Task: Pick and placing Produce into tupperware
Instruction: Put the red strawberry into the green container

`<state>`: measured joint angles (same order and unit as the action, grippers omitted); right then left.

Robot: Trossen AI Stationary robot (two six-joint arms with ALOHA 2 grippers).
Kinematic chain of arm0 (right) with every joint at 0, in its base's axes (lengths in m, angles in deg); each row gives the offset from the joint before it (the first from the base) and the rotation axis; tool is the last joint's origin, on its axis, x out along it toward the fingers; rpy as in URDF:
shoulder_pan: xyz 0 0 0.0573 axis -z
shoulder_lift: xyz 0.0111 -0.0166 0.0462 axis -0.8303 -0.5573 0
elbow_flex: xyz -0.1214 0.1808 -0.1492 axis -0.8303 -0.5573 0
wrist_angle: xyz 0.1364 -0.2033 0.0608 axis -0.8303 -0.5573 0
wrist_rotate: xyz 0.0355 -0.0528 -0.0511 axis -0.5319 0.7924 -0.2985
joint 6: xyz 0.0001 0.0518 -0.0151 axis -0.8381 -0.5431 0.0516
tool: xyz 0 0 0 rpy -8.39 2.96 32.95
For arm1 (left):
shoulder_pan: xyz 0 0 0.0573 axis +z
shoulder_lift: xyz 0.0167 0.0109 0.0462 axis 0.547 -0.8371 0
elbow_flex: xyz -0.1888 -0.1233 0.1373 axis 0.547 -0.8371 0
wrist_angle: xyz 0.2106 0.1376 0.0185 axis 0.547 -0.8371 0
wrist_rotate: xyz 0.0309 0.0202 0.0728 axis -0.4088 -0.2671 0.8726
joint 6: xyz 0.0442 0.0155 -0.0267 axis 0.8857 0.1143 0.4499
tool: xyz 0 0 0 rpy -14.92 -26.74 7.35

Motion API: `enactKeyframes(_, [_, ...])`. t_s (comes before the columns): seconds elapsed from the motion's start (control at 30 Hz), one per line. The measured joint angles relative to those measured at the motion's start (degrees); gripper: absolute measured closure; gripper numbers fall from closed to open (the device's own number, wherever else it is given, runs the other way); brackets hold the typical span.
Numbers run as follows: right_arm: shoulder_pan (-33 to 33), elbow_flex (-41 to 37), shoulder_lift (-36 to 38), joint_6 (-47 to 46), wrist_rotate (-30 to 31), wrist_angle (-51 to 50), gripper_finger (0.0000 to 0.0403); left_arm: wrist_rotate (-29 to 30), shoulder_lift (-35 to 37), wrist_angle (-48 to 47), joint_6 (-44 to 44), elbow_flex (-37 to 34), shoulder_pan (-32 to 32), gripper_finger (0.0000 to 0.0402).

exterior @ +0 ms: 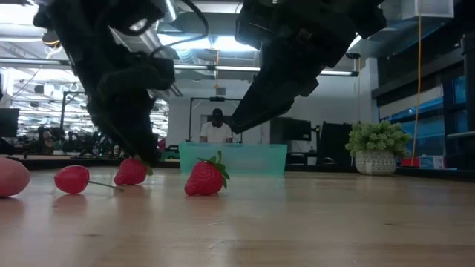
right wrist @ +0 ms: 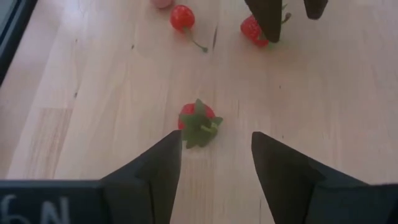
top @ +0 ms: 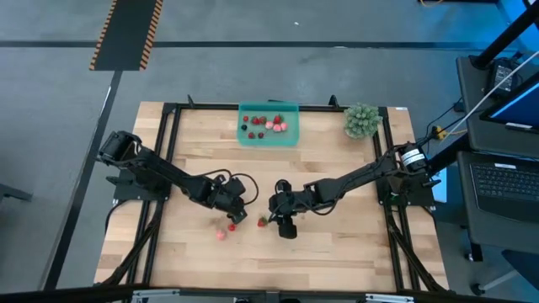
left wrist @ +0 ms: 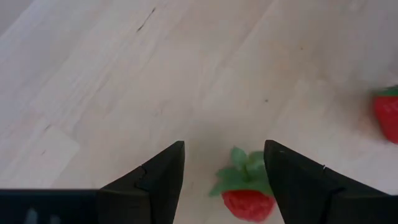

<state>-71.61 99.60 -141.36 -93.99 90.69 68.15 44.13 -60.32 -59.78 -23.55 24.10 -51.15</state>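
Observation:
The teal tupperware stands at the table's far edge with several red and pale berries in it. On the wood near the middle lie three loose red pieces. My left gripper is open, pointing down, its fingers on either side of a leaf-capped strawberry; I see no touch. My right gripper is open just behind another strawberry, which lies on its side on the wood. A cherry with a stem and a pale pink piece lie beyond, on the left arm's side.
A green bushy plant stands at the far right corner. Black frame rails run along the table's left, right and far sides. Bare wood lies toward the near edge. In the low view a person shows beyond the table.

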Motion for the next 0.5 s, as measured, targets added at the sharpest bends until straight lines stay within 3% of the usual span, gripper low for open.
enactKeyframes(0.23, [0.00,0.00,0.00,-0.15,0.02,-0.45,0.0206,0.01,0.22,1.11,0.35,0.00,0.06,0.0215])
enactKeyframes(0.5, [0.00,0.00,0.00,-0.06,0.02,-0.63,0.0206,-2.03,0.23,0.93,0.39,0.00,0.08,0.0297])
